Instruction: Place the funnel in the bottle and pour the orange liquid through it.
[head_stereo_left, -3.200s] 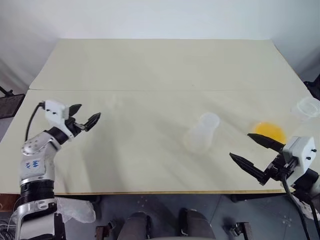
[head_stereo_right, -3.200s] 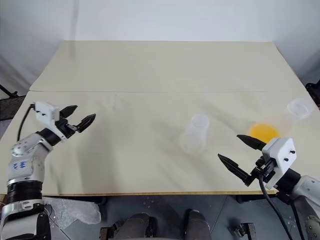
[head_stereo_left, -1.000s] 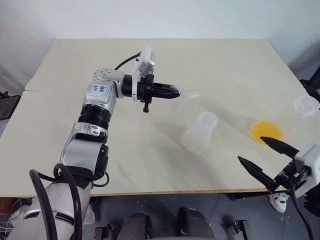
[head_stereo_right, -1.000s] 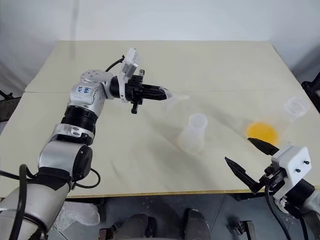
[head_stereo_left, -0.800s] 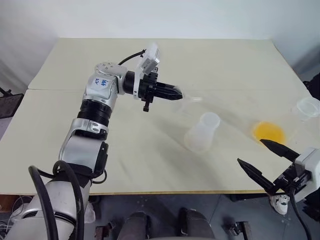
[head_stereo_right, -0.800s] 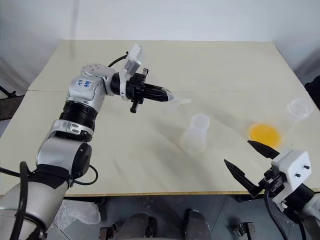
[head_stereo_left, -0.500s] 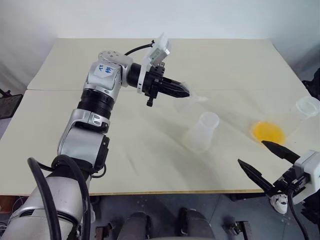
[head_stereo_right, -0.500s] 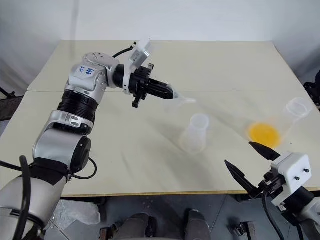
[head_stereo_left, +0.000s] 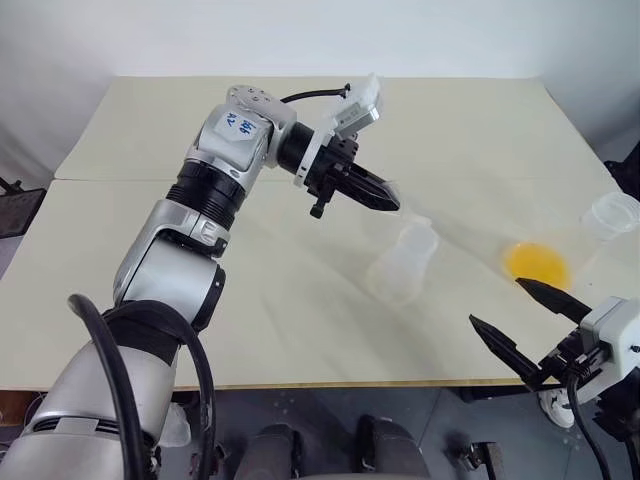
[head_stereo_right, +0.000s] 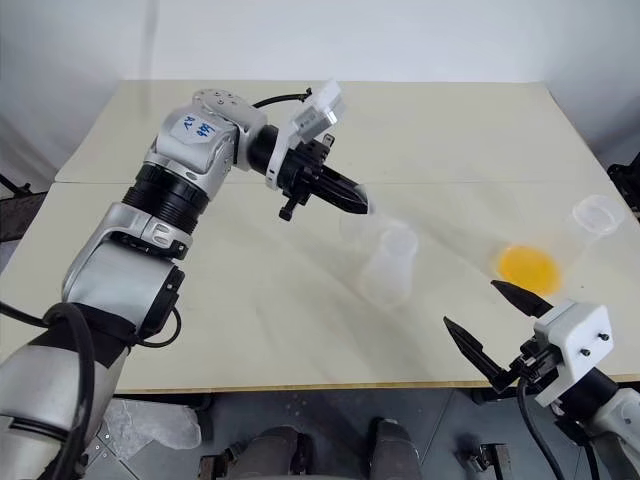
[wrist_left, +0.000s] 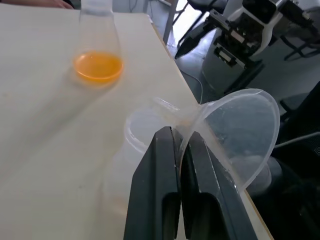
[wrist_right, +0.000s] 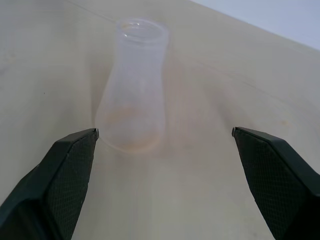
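Now | left claw (wrist_left: 181, 150) clenched on funnel (wrist_left: 235, 132), moved nearer bottle (head_stereo_right: 388, 265) | right claw (head_stereo_right: 492, 330) released

funnel (wrist_left: 240, 125) clear | bottle (wrist_right: 134, 90) clear | liquid (head_stereo_left: 538, 263) orange | table (head_stereo_left: 300, 130) cream

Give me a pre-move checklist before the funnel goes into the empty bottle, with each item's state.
1. Funnel gripped: ok, the left gripper is shut on its rim.
2. Funnel over the bottle mouth: not ok, it sits beside and above the neck, tilted.
3. Bottle upright on the table: ok.
4. Bottle mouth unobstructed: ok, nothing in it.
5. Right gripper ready: ok, open, apart from both flasks.
6. Orange liquid undisturbed: ok, pooled in the second flask standing at the table's right.
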